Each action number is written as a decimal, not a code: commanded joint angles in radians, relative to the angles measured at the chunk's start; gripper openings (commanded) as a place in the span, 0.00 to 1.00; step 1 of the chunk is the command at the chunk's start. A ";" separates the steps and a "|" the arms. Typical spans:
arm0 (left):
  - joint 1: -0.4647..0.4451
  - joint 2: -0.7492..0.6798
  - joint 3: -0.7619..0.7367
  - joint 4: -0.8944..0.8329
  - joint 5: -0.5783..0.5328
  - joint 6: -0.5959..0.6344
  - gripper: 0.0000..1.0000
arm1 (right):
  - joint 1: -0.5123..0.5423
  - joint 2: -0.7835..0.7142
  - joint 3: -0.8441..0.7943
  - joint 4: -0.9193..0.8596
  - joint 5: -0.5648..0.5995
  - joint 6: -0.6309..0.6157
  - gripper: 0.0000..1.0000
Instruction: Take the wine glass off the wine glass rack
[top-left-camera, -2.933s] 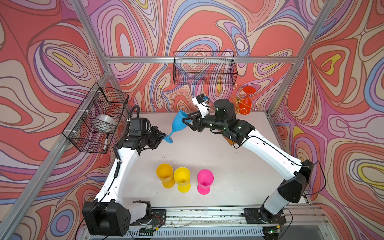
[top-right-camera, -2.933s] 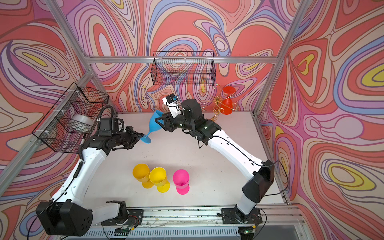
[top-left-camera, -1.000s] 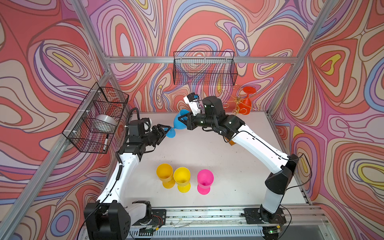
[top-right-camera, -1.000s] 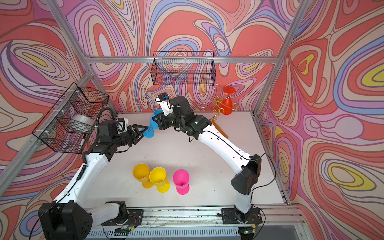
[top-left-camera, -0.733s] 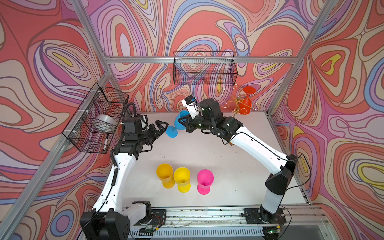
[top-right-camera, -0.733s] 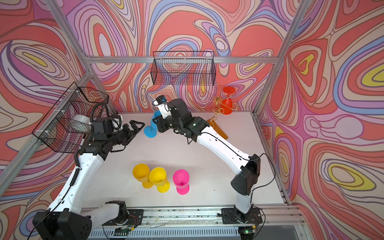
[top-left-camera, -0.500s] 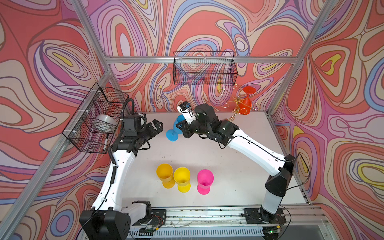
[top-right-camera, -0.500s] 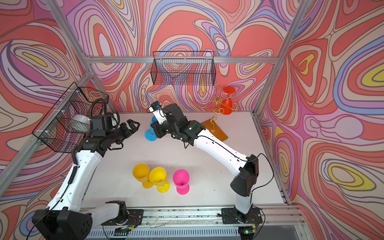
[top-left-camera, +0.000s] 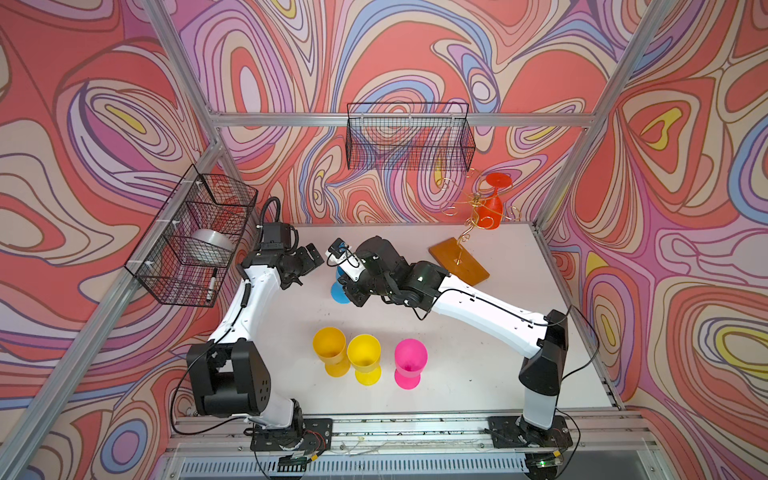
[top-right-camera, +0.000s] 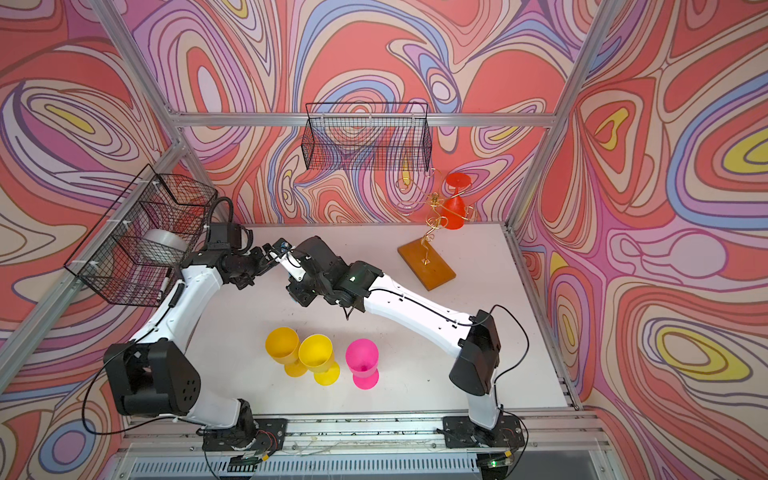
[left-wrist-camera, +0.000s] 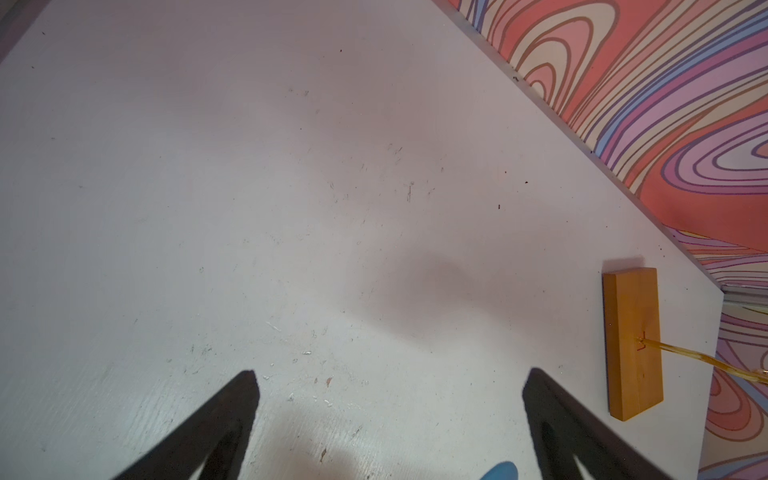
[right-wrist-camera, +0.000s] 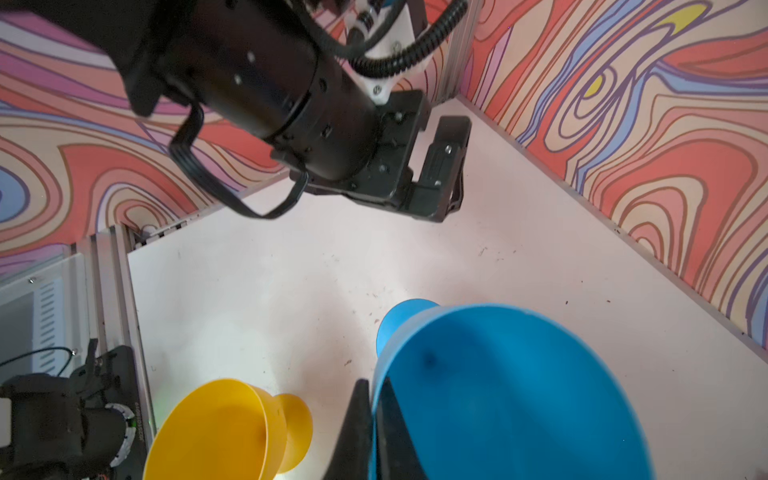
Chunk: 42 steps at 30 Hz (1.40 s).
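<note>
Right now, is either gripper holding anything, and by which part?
Right gripper pinches the blue glass by the rim of its bowl. Left gripper is open and empty.

No text, label, brand or number is showing clearly enough to be read. Tiny pale print is running along the motor ring (right-wrist-camera: 124, 432) on the left arm's base (right-wrist-camera: 50, 415), at the near left of the counter (right-wrist-camera: 291, 291), but it is too blurred to make out.

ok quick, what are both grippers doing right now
left gripper: open, holding nothing
right gripper: shut on the rim of the blue wine glass
</note>
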<state>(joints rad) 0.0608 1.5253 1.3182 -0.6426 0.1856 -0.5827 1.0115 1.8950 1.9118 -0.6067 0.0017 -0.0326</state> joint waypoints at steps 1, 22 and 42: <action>0.029 0.034 -0.009 0.008 0.081 0.001 1.00 | 0.006 0.011 -0.014 -0.028 0.029 -0.024 0.00; 0.061 0.083 -0.064 0.078 0.132 0.044 1.00 | 0.045 0.132 0.065 -0.174 -0.014 -0.062 0.00; 0.077 0.095 -0.071 0.090 0.160 0.041 0.99 | 0.061 0.203 0.074 -0.185 -0.025 -0.062 0.00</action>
<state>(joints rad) 0.1299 1.6085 1.2598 -0.5636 0.3363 -0.5529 1.0668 2.0655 1.9797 -0.8005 -0.0196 -0.0887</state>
